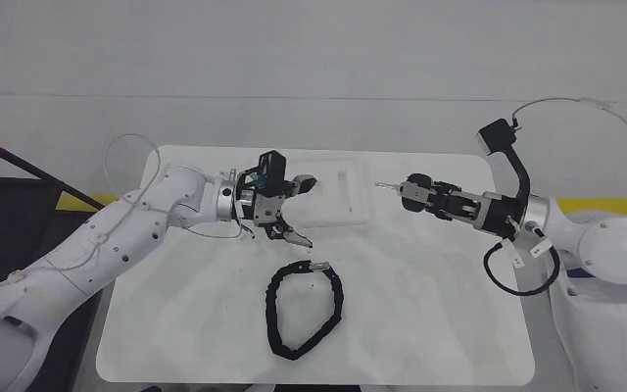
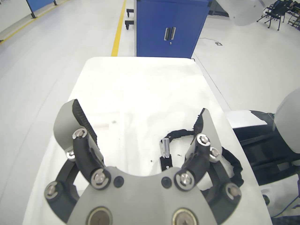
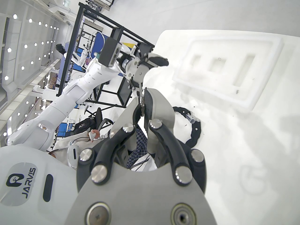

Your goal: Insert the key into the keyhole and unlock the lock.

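Key (image 1: 384, 184) is already clamped in the right gripper (image 1: 404, 187); left gripper (image 1: 302, 211) is held spread wide, empty, near the lock (image 1: 270, 312) on the surface (image 1: 441, 314). Nothing's been inserted yet.

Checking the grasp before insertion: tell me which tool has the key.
The right tool, shut on the small metal key. The left tool is open and empty, near the black chain lock.
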You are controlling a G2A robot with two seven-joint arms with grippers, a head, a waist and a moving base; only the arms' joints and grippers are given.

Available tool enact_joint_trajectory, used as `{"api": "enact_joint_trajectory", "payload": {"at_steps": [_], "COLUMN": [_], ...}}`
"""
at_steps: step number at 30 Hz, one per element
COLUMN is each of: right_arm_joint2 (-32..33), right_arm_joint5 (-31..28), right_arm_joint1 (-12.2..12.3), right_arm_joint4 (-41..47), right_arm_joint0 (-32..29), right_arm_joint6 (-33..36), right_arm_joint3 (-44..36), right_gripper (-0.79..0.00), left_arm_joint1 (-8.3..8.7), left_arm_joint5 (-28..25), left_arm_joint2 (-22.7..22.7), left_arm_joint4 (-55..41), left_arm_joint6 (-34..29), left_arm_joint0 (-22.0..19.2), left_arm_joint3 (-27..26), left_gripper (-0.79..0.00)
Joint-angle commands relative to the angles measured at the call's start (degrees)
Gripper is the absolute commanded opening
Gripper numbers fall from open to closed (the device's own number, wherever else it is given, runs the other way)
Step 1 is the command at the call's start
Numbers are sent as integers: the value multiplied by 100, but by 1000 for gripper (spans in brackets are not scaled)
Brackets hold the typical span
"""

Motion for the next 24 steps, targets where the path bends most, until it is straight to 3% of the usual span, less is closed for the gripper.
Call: {"api": "enact_joint_trajectory", "payload": {"at_steps": [1, 6, 11, 17, 24], "right_arm_joint2": [0, 0, 0, 0, 0], "right_arm_joint5": [0, 0, 0, 0, 0], "right_arm_joint1": [0, 0, 0, 0, 0], "right_arm_joint4": [0, 0, 0, 0, 0], "right_arm_joint0": [0, 0, 0, 0, 0], "right_arm_joint6": [0, 0, 0, 0, 0], "right_arm_joint3": [0, 0, 0, 0, 0], "right_gripper": [-785, -785, -785, -785, -785], "left_arm_joint1": [64, 188, 207, 118, -118], "left_arm_joint5": [211, 694, 882, 1115, 942], "left_arm_joint2": [-38, -113, -112, -164, -178], "left_arm_joint4": [-73, 193, 507, 971, 1474], "left_arm_joint6": [-103, -413, -620, -619, -530], "left_arm_joint0": [265, 803, 1233, 1515, 1571], "left_arm_joint3": [-161, -563, -633, -529, -141], "left_gripper": [0, 0, 0, 0, 0]}}
